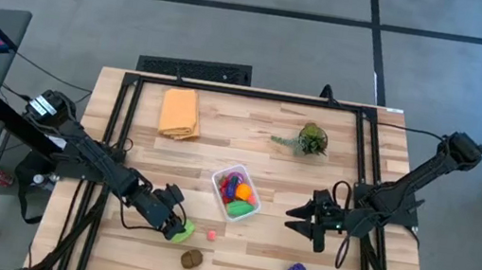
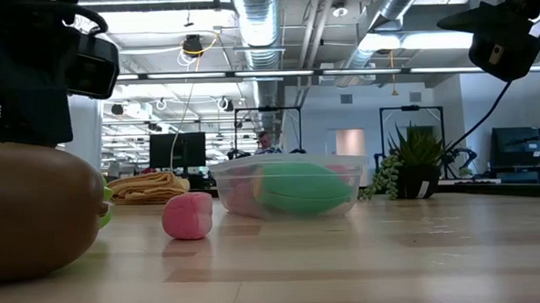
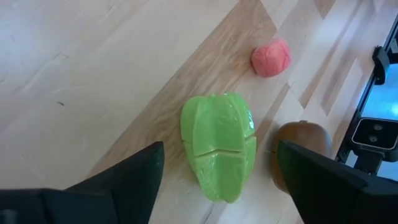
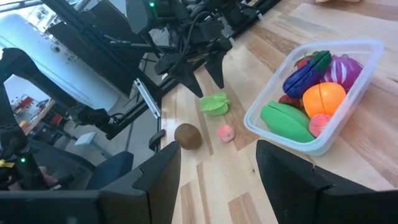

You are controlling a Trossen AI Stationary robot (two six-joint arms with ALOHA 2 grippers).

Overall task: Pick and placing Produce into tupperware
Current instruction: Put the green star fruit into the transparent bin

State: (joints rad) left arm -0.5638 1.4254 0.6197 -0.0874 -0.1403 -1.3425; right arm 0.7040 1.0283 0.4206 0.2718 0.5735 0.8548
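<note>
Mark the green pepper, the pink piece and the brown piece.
green pepper (image 3: pixel 219 144): left wrist view, middle of its ribbed body.
pink piece (image 3: pixel 271 58): left wrist view, its centre.
brown piece (image 4: pixel 187 135): right wrist view, its rounded top.

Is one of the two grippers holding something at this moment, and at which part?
Nothing is held. The left gripper stands open over the green toy on the table; its fingers do not touch it. The right gripper is empty.

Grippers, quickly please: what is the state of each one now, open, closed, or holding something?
Left gripper: open, fingers on either side of the green toy pepper, not gripping it.
Right gripper: open, holding nothing.
</note>
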